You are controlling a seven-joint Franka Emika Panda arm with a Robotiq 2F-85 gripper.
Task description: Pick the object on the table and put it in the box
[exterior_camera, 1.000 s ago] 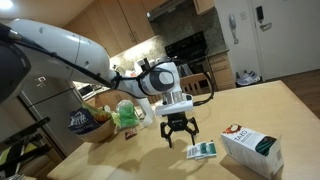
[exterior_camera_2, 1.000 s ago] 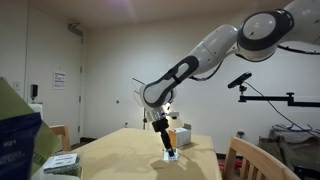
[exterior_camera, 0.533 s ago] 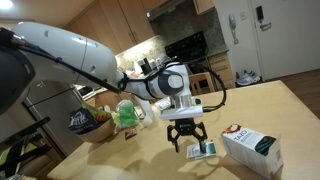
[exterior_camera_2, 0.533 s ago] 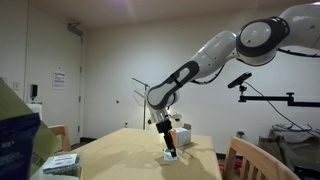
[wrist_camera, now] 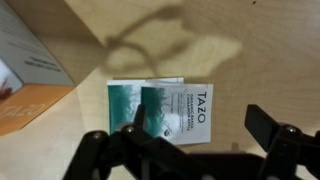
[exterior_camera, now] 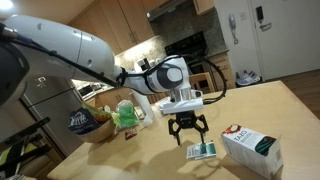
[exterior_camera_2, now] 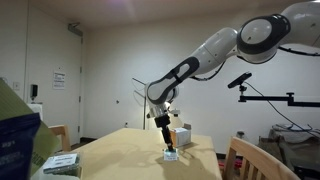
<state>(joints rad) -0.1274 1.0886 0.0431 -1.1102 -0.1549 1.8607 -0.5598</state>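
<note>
Two small flat packets lie overlapping on the wooden table. The object (wrist_camera: 124, 106) is the dark teal one with a pale border, half under a mostly white packet (wrist_camera: 190, 108) with green print. They show as one small patch in both exterior views (exterior_camera: 202, 151) (exterior_camera_2: 171, 155). My gripper (wrist_camera: 197, 135) hangs open just above them, with one finger (wrist_camera: 130, 135) over the teal packet and nothing between the fingers. It appears in both exterior views (exterior_camera: 187, 130) (exterior_camera_2: 167, 142). The box (exterior_camera: 251, 150), a white carton with green patches and a red-orange mark, lies beside the packets (wrist_camera: 25, 62).
A dark snack bag (exterior_camera: 84, 122) and a green bag (exterior_camera: 127, 115) stand at the table's far side. A blue bag (exterior_camera_2: 16, 140) and a flat pack (exterior_camera_2: 62, 162) fill a near corner. A wooden chair (exterior_camera_2: 250, 160) stands at the table edge.
The gripper has shifted sideways toward the packets and the carton and now hangs right over the packets. Its jaws stayed open. The packets and the box have not moved.
</note>
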